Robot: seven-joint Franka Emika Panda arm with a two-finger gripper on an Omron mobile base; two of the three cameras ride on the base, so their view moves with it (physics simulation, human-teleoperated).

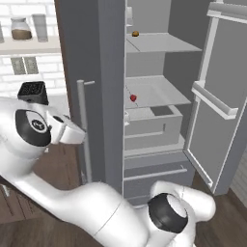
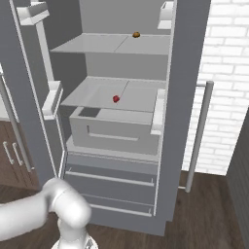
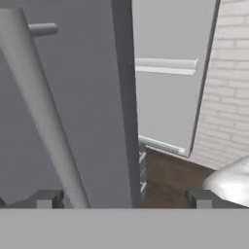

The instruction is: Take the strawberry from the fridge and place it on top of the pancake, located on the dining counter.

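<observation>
Your strawberry sits on the middle shelf inside the fridge, whose right door stands open. Your gripper faces the open left door's bar handle, jaws spread apart, grasping nothing.

The white arm with dark joints rises from the base, bends at a dark elbow and reaches toward the tall matte grey fridge. Its tool sits close before the fridge's open left door, dark fingertips spread wide apart, gripping nothing.
</observation>
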